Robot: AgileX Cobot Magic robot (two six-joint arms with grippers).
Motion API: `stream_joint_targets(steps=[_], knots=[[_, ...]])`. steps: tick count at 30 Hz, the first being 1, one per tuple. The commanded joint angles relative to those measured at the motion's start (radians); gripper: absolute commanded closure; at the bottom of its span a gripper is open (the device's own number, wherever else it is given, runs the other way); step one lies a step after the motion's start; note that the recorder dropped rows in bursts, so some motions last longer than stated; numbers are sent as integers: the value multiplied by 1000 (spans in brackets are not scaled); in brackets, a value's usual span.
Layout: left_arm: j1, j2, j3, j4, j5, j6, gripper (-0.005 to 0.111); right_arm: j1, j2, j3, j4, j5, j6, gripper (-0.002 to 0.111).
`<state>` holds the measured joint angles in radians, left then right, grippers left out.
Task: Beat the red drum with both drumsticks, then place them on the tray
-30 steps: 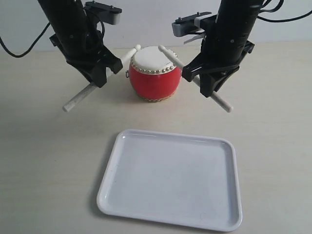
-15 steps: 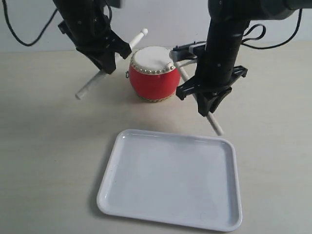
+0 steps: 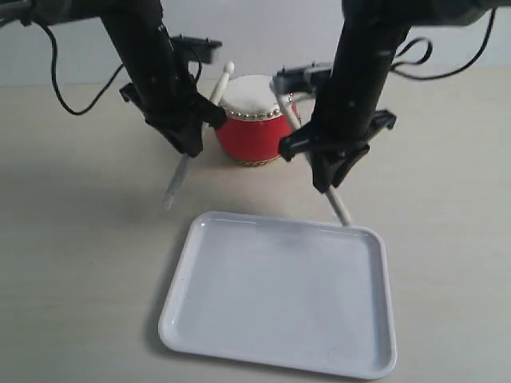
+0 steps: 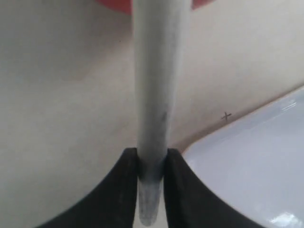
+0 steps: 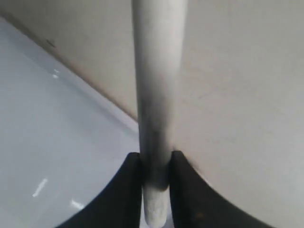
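The red drum [image 3: 249,134] stands behind the white tray [image 3: 279,295], partly hidden by both arms. My left gripper [image 3: 188,142] is shut on one drumstick [image 3: 177,179]. That stick slants steeply, tip up beside the drum's cream skin and grey end hanging near the tray's far left corner. My right gripper [image 3: 330,171] is shut on the other drumstick [image 3: 338,206], whose lower end reaches the tray's far rim. In the left wrist view the gripper [image 4: 152,161] pinches the drumstick [image 4: 156,95], with the tray [image 4: 256,166] to one side. In the right wrist view the gripper [image 5: 156,164] pinches its drumstick [image 5: 156,71] over the tray's edge [image 5: 57,142].
Everything sits on a pale beige tabletop [image 3: 72,263]. Black cables [image 3: 80,100] trail behind the left arm, and more loop behind the right arm [image 3: 447,68]. A light wall runs along the back of the table.
Both arms have lowered beside the drum. The left stick swung from a shallow slant to a steep one. The right stick's lower end moved to the tray's far rim.
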<state>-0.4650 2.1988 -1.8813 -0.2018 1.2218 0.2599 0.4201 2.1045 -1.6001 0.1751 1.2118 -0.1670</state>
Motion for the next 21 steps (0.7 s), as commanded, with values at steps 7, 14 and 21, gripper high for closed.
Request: stream_joint_targets(steps=[7, 14, 21], knots=[[-5, 2, -16, 4, -1, -27, 107, -2, -169, -82, -47, 9, 38, 108], [-5, 81, -52, -32, -1, -26, 107, -2, -322, -82, -37, 9, 15, 108], [4, 116, -18, -35, -1, -39, 107, -2, -305, -82, 96, 9, 8, 108]])
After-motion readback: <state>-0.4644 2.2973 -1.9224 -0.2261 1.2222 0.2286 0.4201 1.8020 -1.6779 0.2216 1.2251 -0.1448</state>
